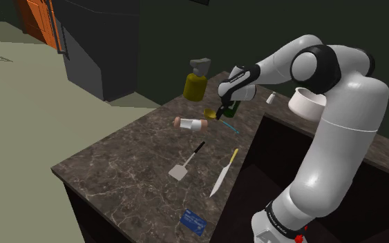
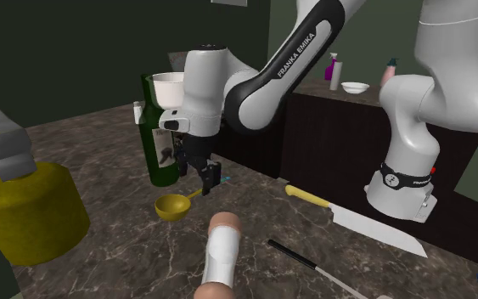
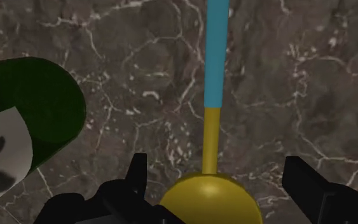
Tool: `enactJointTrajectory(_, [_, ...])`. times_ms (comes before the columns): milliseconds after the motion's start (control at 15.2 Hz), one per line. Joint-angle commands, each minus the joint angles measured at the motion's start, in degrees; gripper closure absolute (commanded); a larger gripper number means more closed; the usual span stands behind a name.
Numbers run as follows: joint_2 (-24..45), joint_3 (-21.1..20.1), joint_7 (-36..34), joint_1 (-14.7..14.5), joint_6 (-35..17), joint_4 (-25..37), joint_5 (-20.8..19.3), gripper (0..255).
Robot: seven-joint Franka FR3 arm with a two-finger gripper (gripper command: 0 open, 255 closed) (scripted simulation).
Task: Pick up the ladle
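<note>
The ladle (image 2: 174, 206) lies flat on the dark marble counter (image 1: 130, 166), with a yellow bowl (image 3: 209, 201), a yellow neck and a light blue handle (image 3: 215, 57). My gripper (image 2: 194, 171) hangs just above it, pointing down, open. In the wrist view the two fingers (image 3: 136, 179) stand wide apart on either side of the bowl and neck, touching neither. In the shoulder view the gripper (image 1: 220, 112) is over the ladle's yellow bowl (image 1: 210, 112), close to a dark green bottle (image 1: 233, 107).
The green bottle (image 2: 162, 127) stands right beside the ladle's bowl. Nearby are a yellow soap dispenser (image 1: 195, 83), a lying white tube (image 1: 191, 123), a spatula (image 1: 186, 163), a yellow-handled knife (image 1: 224, 172) and a blue card (image 1: 194, 221). Dark cabinet fronts border the counter.
</note>
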State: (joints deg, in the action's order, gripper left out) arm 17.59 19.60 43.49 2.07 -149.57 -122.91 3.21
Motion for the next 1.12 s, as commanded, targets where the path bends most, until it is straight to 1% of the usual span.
enactJointTrajectory(0, [2.83, -0.7, 1.16, 0.63, -1.07, 1.74, 0.92, 0])
enactJointTrajectory(396, [6.48, -1.97, 2.12, 1.64, -4.76, 1.62, 2.61, 0])
enactJointTrajectory(528, [6.84, -2.1, 2.21, 1.75, -5.11, 1.62, 2.76, 0])
enactJointTrajectory(594, [6.91, -2.12, 2.27, 1.81, -5.02, 1.79, 2.79, 255])
enactJointTrajectory(1056, [6.86, -2.1, 2.28, 1.81, -4.98, 1.78, 2.78, 255])
